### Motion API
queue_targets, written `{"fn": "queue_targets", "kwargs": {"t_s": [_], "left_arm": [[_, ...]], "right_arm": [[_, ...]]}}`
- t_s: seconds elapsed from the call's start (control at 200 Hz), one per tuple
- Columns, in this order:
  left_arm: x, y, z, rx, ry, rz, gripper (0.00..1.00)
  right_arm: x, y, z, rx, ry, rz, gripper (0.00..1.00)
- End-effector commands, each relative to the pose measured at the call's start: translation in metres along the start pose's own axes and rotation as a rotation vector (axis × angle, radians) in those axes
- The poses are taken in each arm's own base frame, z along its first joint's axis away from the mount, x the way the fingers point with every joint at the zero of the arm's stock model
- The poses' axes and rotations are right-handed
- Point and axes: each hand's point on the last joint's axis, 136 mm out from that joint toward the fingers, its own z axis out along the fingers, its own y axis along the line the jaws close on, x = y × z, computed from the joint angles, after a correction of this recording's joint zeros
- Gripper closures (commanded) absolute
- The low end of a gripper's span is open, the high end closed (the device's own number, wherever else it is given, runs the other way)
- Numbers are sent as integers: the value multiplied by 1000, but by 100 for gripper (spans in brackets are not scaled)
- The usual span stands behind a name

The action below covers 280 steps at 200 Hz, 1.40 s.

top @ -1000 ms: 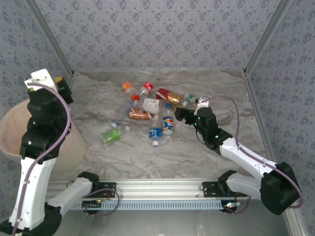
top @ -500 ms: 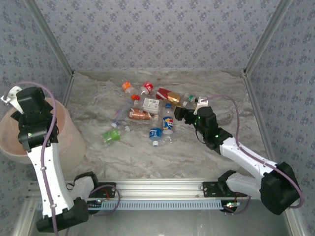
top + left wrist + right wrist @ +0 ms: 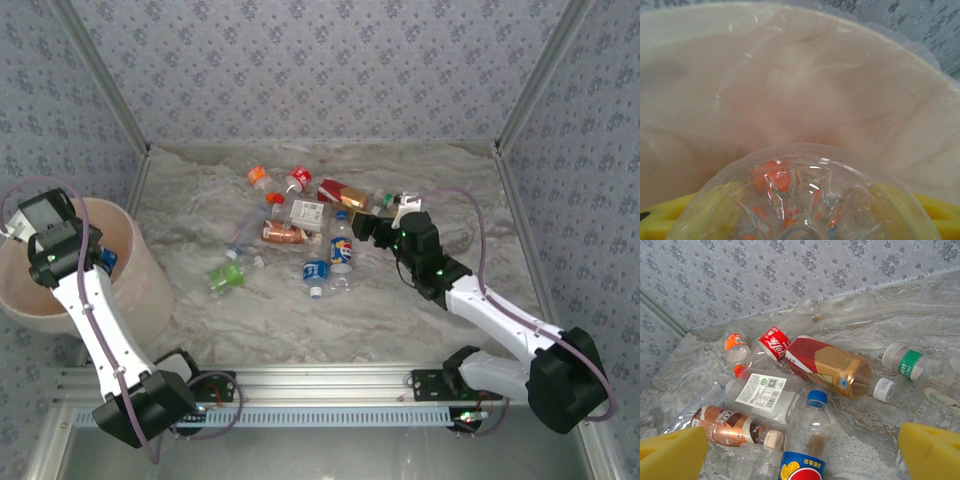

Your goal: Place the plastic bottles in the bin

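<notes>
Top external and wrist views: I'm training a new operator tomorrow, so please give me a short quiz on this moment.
1. True or false: the left gripper holds a clear bottle above the bin.
2. The right gripper is: A) open, B) shut on a can, C) inside a box.
3. In the right wrist view, what colour is the cap of the bottle with the blue label?
Key: 1 true; 2 A; 3 blue.
</notes>
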Motion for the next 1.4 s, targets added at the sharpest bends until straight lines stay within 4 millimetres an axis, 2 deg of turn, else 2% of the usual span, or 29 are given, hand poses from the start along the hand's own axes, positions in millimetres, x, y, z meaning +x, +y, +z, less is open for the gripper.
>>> {"fn": "queue_targets", "kwargs": {"t_s": [0.0,0.205,0.325,0.465,0.475,0.5,0.645,0.779,0.874,0.924,1.034,1.114,1.264,1.394], "left_arm": [[6,-3,6,20,27,-29,28],[6,-17,15,66,60,-42,21],[2,-34,10,139,56,-42,19],[-4,-44,-1,154,30,-8,14],[-2,-51,-4,173,33,7,14],[-2,-54,-7,177,27,20,12],[-11,-58,-26,178,-25,37,3],[-19,-68,-53,247,-77,38,2],[-15,-91,-81,368,-118,67,2],[-8,-106,-94,434,-117,96,2],[13,-142,-119,583,-78,175,2],[37,-175,-139,728,-33,244,2],[101,-236,-180,1012,102,383,2],[155,-266,-199,1107,184,483,2]], "right_arm": [[-15,5,0,-8,-29,-12,0],[-15,5,1,-3,-23,-9,0],[-12,3,1,7,-13,-9,0],[-6,0,4,26,16,3,0],[-5,-1,5,28,19,7,0],[-3,-2,5,33,26,16,0],[9,-15,9,95,77,38,0],[26,-26,14,136,158,48,0],[42,-25,17,119,223,50,0],[44,-25,19,126,229,58,0],[64,-26,20,146,286,105,0],[79,-24,21,147,320,145,0],[97,-11,23,123,353,166,0],[112,5,27,109,397,151,2]]}}
